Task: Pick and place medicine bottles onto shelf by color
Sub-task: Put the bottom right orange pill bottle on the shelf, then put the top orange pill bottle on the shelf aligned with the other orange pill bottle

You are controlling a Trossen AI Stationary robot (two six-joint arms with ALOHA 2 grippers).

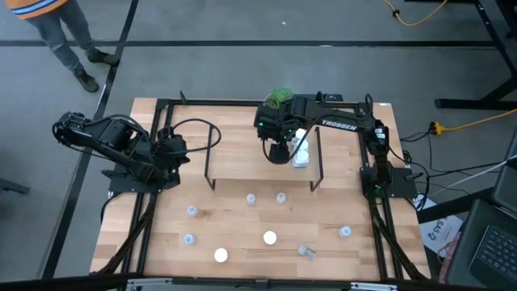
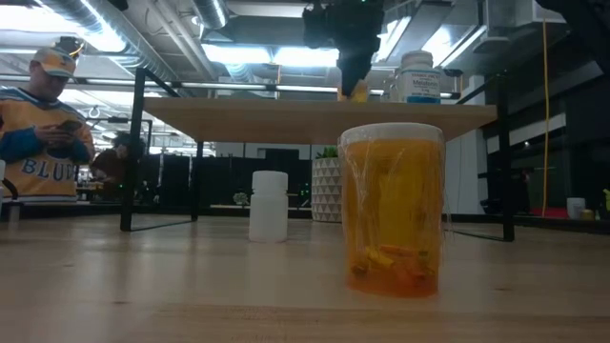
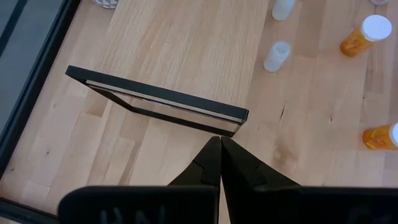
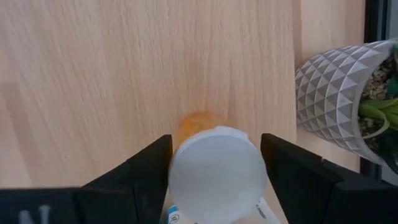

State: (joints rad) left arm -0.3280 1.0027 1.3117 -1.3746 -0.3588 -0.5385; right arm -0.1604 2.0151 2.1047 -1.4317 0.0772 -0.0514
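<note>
Gripping an orange bottle by its white cap, your right gripper hangs over the shelf just right of its middle, fingers spread to the cap's width and pinching it from both sides. The bottle sits just above or on the board; you cannot tell from the wrist view whether it touches. Beside it on the shelf stand at least two white bottles, and the plant is close by at the shelf's back edge.

Your left gripper waits off the shelf's left end, over the left edge of the tabletop, its fingers pressed together and empty.

As a judgement, you are early in the job: a few bottles are on the shelf, while most remain on the tabletop in front of it. You still have two small pale ones just in front of the shelf, two more toward the front-left, two white caps near the front edge, one lying tipped and one toward the front-right.
</note>
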